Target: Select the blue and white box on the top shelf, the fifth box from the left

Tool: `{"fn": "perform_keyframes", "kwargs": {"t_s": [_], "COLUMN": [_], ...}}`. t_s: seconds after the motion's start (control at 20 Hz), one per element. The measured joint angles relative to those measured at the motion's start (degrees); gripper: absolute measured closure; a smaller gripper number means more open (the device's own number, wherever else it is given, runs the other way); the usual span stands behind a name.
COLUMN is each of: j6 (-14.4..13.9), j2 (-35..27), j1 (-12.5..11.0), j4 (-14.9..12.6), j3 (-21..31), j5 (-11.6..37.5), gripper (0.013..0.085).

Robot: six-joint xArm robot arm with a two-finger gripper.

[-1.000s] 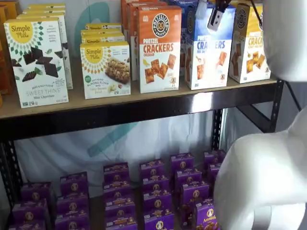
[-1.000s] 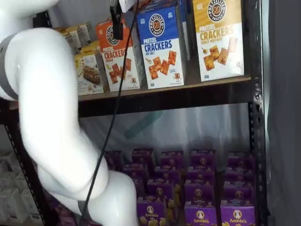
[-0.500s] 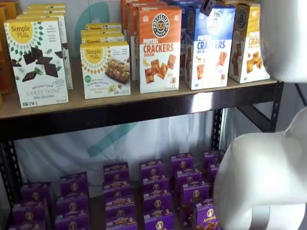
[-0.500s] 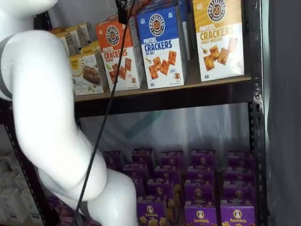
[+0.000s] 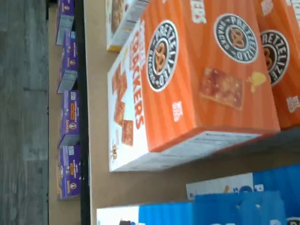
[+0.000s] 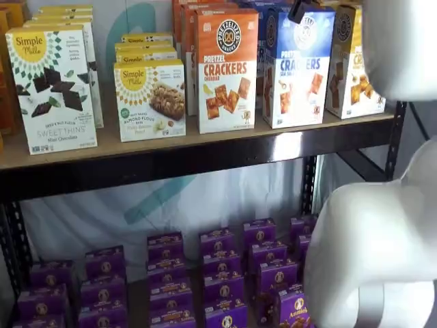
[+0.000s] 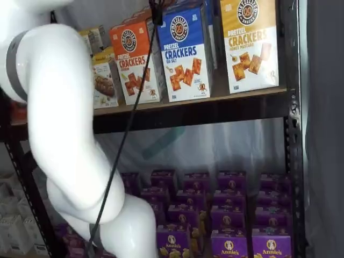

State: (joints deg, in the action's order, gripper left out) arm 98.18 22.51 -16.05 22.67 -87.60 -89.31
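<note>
The blue and white box (image 6: 297, 68) stands upright on the top shelf (image 6: 171, 162) between an orange Cheddar box (image 6: 227, 68) and a yellow-and-white box (image 6: 355, 65). It shows in both shelf views (image 7: 185, 54), and part of its blue top shows in the wrist view (image 5: 234, 208). My gripper (image 6: 298, 9) shows only as a black fingertip at the view's top edge, just above the blue box's upper front. It also hangs at the top edge in a shelf view (image 7: 157, 12) with its cable. No gap between fingers shows.
Simple Mills boxes (image 6: 54, 85) stand at the shelf's left. Several small purple boxes (image 6: 218, 273) fill the lower level. My white arm (image 7: 64, 134) covers the left of one shelf view and the right (image 6: 375, 246) of the other. Black uprights (image 7: 293, 134) frame the shelf.
The gripper has risen toward the top edge of both shelf views and shifted over the blue box's top. The arm's white links have swung with it. The boxes have not moved.
</note>
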Motion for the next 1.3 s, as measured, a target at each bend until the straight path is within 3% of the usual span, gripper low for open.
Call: {"fn": "perform_keyframes", "kwargs": {"t_s": [0.5, 0.7, 1.0, 1.3], "j6": [0.75, 0.39, -0.18, -0.52], "j2": [-4.78, -7.12, -10.57, -12.25], "j1": [0.93, 1.62, 2.16, 2.94], "j4": [-4.31, -5.96, -7.22, -8.31], "j3": [-5.06, -8.18, -13.07, -14.81], "j5": [-1.84, -4.74, -9.38, -9.84], "gripper": [0.0130, 0.0130, 0.0130, 0.0130]}}
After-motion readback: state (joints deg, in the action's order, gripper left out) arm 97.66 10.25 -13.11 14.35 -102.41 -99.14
